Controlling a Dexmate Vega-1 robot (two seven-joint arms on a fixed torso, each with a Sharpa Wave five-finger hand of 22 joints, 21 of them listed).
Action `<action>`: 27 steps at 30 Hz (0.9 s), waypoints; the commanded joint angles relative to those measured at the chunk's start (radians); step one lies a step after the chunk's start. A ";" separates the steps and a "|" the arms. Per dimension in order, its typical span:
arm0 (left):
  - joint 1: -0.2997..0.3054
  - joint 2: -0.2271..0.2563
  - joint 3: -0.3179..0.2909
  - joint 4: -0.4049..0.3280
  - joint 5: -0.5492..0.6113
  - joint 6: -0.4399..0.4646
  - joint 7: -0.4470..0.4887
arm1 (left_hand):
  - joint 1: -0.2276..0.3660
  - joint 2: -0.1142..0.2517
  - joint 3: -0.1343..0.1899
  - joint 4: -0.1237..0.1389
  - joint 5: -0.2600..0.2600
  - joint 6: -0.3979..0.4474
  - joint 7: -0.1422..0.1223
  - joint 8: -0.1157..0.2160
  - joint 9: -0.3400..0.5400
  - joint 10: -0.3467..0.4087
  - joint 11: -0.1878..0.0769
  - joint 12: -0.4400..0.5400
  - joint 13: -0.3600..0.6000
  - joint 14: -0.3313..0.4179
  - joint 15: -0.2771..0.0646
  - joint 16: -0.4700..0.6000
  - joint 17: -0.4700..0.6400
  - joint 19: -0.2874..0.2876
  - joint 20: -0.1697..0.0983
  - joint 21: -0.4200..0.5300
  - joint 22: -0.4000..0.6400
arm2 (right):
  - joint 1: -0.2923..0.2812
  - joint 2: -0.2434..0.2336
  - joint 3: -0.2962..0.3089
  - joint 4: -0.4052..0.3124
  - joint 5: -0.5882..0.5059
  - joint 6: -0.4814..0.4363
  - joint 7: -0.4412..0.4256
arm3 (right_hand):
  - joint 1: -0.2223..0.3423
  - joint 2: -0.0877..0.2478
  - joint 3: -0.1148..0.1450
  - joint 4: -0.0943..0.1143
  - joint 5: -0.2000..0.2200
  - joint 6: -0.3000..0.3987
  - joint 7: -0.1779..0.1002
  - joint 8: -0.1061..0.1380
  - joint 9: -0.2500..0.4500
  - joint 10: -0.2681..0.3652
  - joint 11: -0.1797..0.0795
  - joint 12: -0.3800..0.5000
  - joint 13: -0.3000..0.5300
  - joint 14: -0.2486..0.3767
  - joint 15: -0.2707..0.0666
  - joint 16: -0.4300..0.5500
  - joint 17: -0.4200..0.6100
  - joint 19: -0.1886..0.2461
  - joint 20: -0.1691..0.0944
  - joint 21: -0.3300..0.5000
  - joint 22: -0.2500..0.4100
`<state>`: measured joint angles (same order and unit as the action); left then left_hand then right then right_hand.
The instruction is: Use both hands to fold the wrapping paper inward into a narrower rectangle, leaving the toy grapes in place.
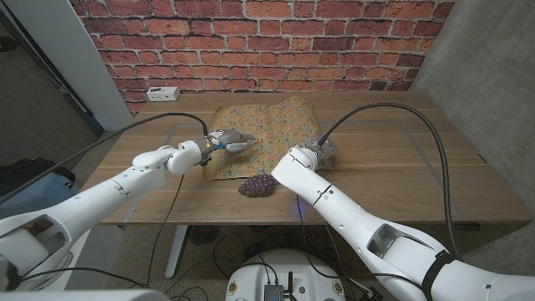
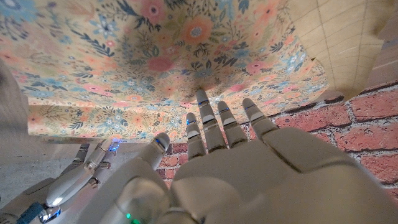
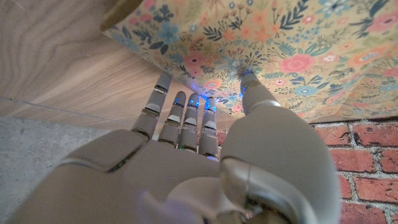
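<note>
Behind the wooden table (image 1: 393, 159) we see a red brick wall (image 1: 251, 42). The wrapping paper (image 1: 259, 138) lies in the middle, its far right part raised, and the toy grapes (image 1: 257, 186) sit at its near edge. Our left hand (image 1: 227, 140) rests on the paper's left side with fingers (image 2: 211, 124) straight and slightly apart, holding nothing. Our right hand (image 1: 322, 152) is at the right edge; its fingers (image 3: 186, 118) touch the paper, but we cannot tell if they grip it. We judge the fold only begun. We can read no writing
</note>
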<state>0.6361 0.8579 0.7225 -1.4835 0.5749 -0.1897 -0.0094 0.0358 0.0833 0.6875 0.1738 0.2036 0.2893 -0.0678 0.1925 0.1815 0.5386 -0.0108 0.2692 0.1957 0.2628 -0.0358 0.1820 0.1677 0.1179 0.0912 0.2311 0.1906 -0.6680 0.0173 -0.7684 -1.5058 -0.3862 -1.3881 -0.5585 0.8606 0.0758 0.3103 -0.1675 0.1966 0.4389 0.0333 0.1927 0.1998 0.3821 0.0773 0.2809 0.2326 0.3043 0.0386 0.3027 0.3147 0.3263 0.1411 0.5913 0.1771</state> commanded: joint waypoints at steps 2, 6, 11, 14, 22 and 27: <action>0.000 0.002 -0.004 0.012 -0.007 -0.011 0.004 | -0.013 0.049 -0.008 -0.001 0.006 0.000 0.001 -0.001 0.001 0.003 -0.006 -0.003 0.002 0.009 -0.029 0.003 0.001 0.009 -0.004 0.003 0.003 | 0.009 0.189 0.096 0.280 -0.544 -0.008 0.183 | -0.047 -0.060 -0.046 0.028 0.030 -0.109 0.009 -0.020 0.004 -0.081 0.005 -0.024 0.009 -0.030 0.001 -0.019 0.000 -0.036 0.008 -0.030 0.000; -0.005 -0.002 -0.001 0.019 -0.007 -0.016 0.000 | -0.014 0.049 -0.009 -0.001 0.006 -0.001 0.001 -0.001 0.001 0.004 -0.005 -0.004 0.002 0.009 -0.030 0.002 0.001 0.010 -0.004 0.003 0.003 | 0.015 0.210 0.117 0.308 -0.530 -0.008 0.129 | -0.082 -0.081 -0.088 0.047 0.079 -0.326 0.005 -0.026 0.003 -0.260 0.039 -0.075 0.016 -0.110 0.023 -0.053 0.012 -0.071 0.020 -0.074 0.001; -0.011 -0.007 0.003 0.030 -0.007 -0.018 -0.004 | -0.015 0.048 -0.010 -0.001 0.006 -0.004 0.000 -0.003 0.000 0.004 -0.004 -0.004 0.002 0.009 -0.030 0.001 0.001 0.010 -0.004 0.003 0.003 | 0.008 0.170 0.101 0.244 -0.392 -0.004 0.019 | -0.094 -0.068 -0.094 0.057 0.094 -0.322 0.006 -0.002 0.002 -0.277 0.036 -0.068 0.017 -0.141 0.036 -0.063 0.020 -0.077 0.025 -0.089 0.001; -0.014 -0.008 0.003 0.033 -0.005 -0.021 0.002 | -0.015 0.047 -0.011 -0.001 0.006 -0.006 0.001 -0.003 0.000 0.006 -0.003 -0.005 0.002 0.007 -0.030 0.000 0.001 0.011 -0.005 0.003 0.003 | 0.012 0.189 0.127 0.259 -0.419 -0.008 0.046 | -0.096 -0.065 -0.095 0.058 0.097 -0.313 0.003 0.002 0.002 -0.255 0.037 -0.057 0.017 -0.129 0.037 -0.058 0.020 -0.071 0.027 -0.090 0.001; -0.025 -0.015 0.008 0.050 -0.006 -0.032 0.005 | -0.016 0.047 -0.012 -0.002 0.007 -0.014 0.000 -0.006 0.000 0.003 -0.008 -0.009 0.002 0.008 -0.030 -0.001 0.001 0.011 -0.004 0.002 0.003 | 0.047 0.316 0.262 0.423 -0.744 -0.008 0.327 | -0.109 -0.073 -0.121 0.057 0.110 -0.205 0.007 0.029 0.000 -0.089 0.020 0.018 0.019 0.005 -0.001 -0.010 0.022 -0.037 0.026 -0.106 0.002; -0.031 -0.018 0.011 0.057 -0.006 -0.034 0.003 | -0.016 0.046 -0.013 -0.003 0.008 -0.019 -0.002 -0.007 0.000 0.001 -0.008 -0.011 0.002 0.009 -0.032 -0.001 0.001 0.011 -0.003 0.002 0.002 | 0.075 0.346 0.302 0.492 -0.874 -0.008 0.501 | -0.120 -0.085 -0.136 0.060 0.112 -0.191 0.010 0.029 0.000 -0.085 0.012 0.022 0.021 0.025 -0.013 -0.001 0.028 -0.042 0.019 -0.114 0.003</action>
<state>0.6177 0.8477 0.7267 -1.4436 0.5694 -0.2156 -0.0073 0.0306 0.0780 0.6793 0.1737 0.2086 0.2759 -0.0696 0.1878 0.1816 0.5348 -0.0145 0.2616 0.1956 0.2628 -0.0358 0.1820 0.1680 0.1233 0.0855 0.2311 0.1908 -0.6372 0.2723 -0.5717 -1.1629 -0.9711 -1.3945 -0.3463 0.7458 0.0039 0.1846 -0.1095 0.3000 0.2359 0.0409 0.2153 0.1998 0.2880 0.0930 0.2933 0.2488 0.3095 0.0283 0.2902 0.3370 0.2825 0.1644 0.4836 0.1768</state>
